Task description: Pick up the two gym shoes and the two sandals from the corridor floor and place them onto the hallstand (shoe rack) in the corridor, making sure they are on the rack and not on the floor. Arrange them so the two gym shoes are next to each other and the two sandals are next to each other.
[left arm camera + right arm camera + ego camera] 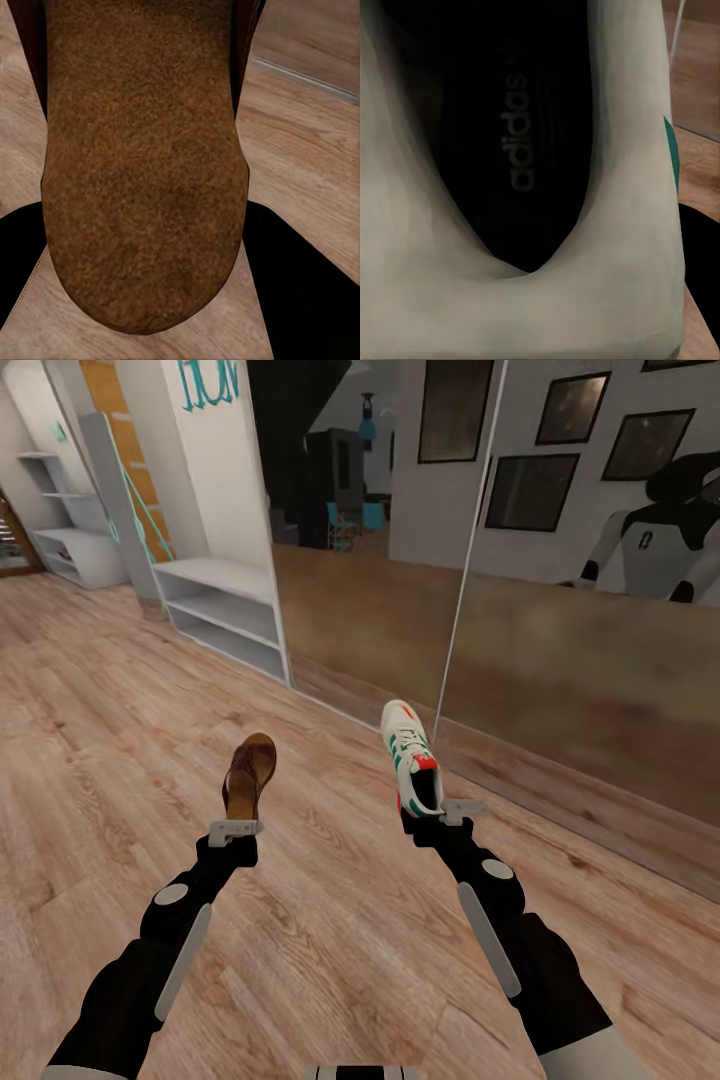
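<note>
Above the wood floor, carried clear: sandal pinched at the heel by left hand, sneaker pinched at the heel by right hand. Held toes-forward, probably for sliding onto white shoe rack, well ahead-left.

A brown sandal takes up most of the left wrist view, its grainy, suede-like tan surface running away from the camera and ending in a rounded edge close to the lens. Dark finger shapes of the left hand flank that rounded end, one finger and its mate on the opposite side, pressed against the sandal's edges. Beyond the sandal lies light wood-plank floor, and a pale strip crosses it in one corner.
</note>
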Controlling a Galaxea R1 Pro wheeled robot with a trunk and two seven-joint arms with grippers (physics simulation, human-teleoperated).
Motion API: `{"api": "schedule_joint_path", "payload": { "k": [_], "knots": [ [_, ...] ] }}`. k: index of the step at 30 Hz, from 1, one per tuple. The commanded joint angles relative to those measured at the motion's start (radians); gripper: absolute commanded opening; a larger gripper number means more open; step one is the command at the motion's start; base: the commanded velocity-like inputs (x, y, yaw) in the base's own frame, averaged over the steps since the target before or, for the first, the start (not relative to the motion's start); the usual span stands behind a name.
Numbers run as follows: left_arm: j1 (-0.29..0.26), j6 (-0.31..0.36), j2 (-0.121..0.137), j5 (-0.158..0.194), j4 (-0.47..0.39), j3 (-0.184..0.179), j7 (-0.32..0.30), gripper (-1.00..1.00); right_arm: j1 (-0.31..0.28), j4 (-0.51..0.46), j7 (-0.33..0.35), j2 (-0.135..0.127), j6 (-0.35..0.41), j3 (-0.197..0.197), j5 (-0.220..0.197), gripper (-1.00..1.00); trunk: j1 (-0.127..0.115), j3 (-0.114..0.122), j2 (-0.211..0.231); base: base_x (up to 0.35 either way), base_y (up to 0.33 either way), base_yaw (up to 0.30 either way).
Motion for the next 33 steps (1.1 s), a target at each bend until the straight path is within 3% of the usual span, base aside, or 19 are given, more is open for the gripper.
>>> {"api": "schedule_joint_path", "payload": {
  "k": [1,15,22,33],
  "knots": [
    [0.0,0.005,0.001,0.009,-0.001,-0.002,0.003,-1.0,0.0,-0.001,-0.01,0.0,0.004,0.002,-0.011,-1.0,-0.001,0.005,0.0,0.0,0.0,0.087],
    [-0.001,0.005,-0.001,0.011,0.001,-0.003,0.003,-1.0,0.0,-0.001,-0.01,0.0,0.004,0.002,-0.011,-1.0,-0.007,0.081,0.003,0.0,0.0,0.084],
    [0.0,0.005,0.001,0.069,0.001,-0.001,0.004,-1.0,0.0,-0.001,-0.01,0.0,0.004,0.002,-0.011,-1.0,-0.01,0.119,0.005,0.0,0.0,0.084],
    [0.0,0.005,0.001,0.077,0.002,-0.002,0.004,-1.0,0.0,-0.001,-0.01,0.0,0.003,0.002,-0.012,-1.0,-0.015,0.179,0.007,0.0,0.0,0.083]
  ]
}}
